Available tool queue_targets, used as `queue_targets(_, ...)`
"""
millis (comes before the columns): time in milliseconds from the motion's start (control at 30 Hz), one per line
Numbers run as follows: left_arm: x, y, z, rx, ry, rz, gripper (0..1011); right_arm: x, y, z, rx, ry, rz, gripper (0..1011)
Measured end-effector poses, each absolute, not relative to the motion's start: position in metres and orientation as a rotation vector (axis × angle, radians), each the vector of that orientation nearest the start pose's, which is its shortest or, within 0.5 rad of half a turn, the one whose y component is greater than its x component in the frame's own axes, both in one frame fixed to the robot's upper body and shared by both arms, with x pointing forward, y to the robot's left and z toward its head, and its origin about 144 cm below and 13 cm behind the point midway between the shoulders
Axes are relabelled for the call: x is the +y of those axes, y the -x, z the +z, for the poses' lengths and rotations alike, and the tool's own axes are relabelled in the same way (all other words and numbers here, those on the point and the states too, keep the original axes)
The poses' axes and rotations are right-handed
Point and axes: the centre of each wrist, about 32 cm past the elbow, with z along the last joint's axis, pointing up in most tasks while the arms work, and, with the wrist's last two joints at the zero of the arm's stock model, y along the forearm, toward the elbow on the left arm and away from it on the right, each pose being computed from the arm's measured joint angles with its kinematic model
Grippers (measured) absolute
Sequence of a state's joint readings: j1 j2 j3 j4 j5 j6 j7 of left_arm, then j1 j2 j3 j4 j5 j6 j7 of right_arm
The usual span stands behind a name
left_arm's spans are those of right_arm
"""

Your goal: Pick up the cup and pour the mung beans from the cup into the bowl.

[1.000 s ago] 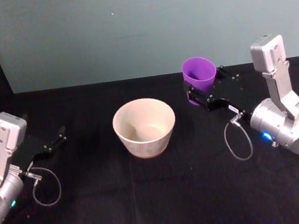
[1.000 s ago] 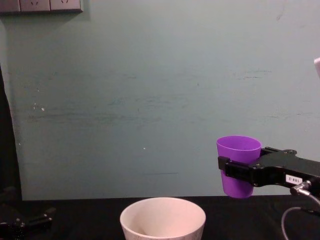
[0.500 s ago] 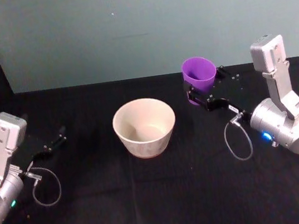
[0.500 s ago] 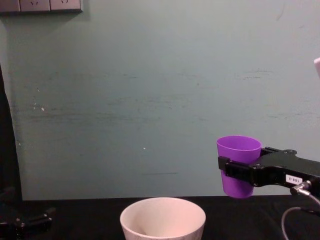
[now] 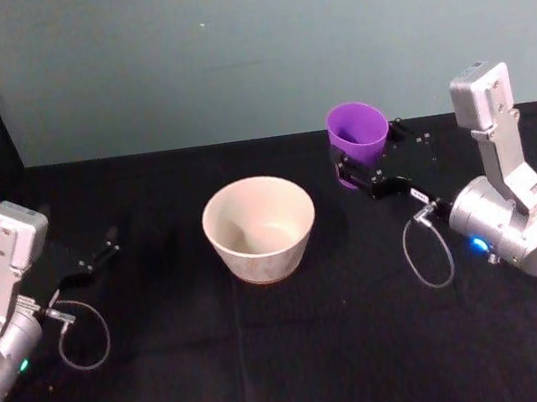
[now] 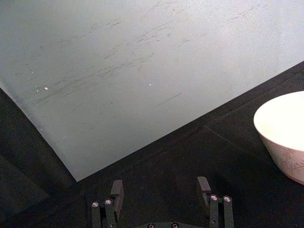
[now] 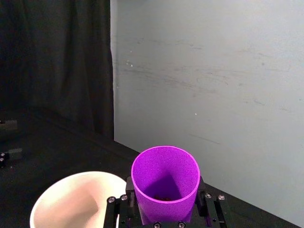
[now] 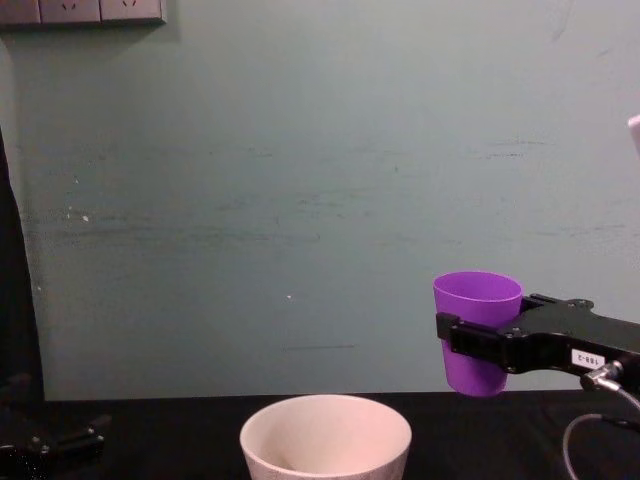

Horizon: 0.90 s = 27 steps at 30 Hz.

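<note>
Cup [image 5: 357, 131]: purple, upright, off the table, clamped by the right gripper [image 5: 361, 171]. The fingers are pressed on either side of the cup's middle, so this is a firm side grip. The cup is right of the bowl [image 5: 262, 256] and a little beyond it, near but apart. In the chest view the cup's base hangs at about the height of the bowl's rim, with a clear gap sideways, so it is not over the opening yet.

Mung beans [image 7: 164, 196]: a few dark specks at the bottom of the cup, seen in the right wrist view. How many I can't tell. None can be made out in the bowl, and its inside looks pale and bare.

The bowl sits on the black table [image 5: 272, 362], roughly centred in front of the robot.

Left gripper [image 6: 160, 189]: parked low, left of the bowl and well apart from it. Its fingers are spread wide with nothing between them. It looks idle.

Step, as I judge it: the pick is done and the cup is being held still beside the bowl. The pour hasn't started, since the cup shows no tilt.

The next move calls for:
- Shifting the cup left and slightly nearer until its lip is above the bowl's opening.
- Rolling the wrist so the mouth tips toward the bowl's centre.
- Keeping the lip inside the rim line and tilting slowly, as beans this small would likely bounce or roll off across the cloth.
- Keeping the grip tight through the tilt, because the cup is smooth and tapered.
</note>
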<state>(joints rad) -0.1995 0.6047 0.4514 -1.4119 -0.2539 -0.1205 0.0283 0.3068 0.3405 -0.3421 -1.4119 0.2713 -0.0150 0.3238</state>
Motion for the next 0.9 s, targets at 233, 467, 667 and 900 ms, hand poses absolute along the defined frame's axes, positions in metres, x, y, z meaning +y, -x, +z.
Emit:
queue_targets(233, 0.3097, -0.4886, 1.1398, -0.285, -0.305, 1.248, 1011, -0.2418, -0.5314, 1.1849, -0.138, 0.073, -0.984, 724)
queue_targets(467, 0.3097, -0.4886, 1.1398, -0.285, -0.305, 1.248, 1011, -0.2418, -0.5314, 1.1849, -0.138, 0.073, -0.984, 724)
queue_targets(667, 0.3097, -0.4886, 1.1398, -0.285, -0.305, 1.248, 1011, -0.2418, -0.5314, 1.1848, -0.138, 0.073, -0.984, 724)
queue_targets(900, 0.3097, -0.4886, 1.1398, -0.285, -0.305, 1.248, 1011, -0.2417, -0.5314, 1.1849, -0.138, 0.073, -0.984, 724)
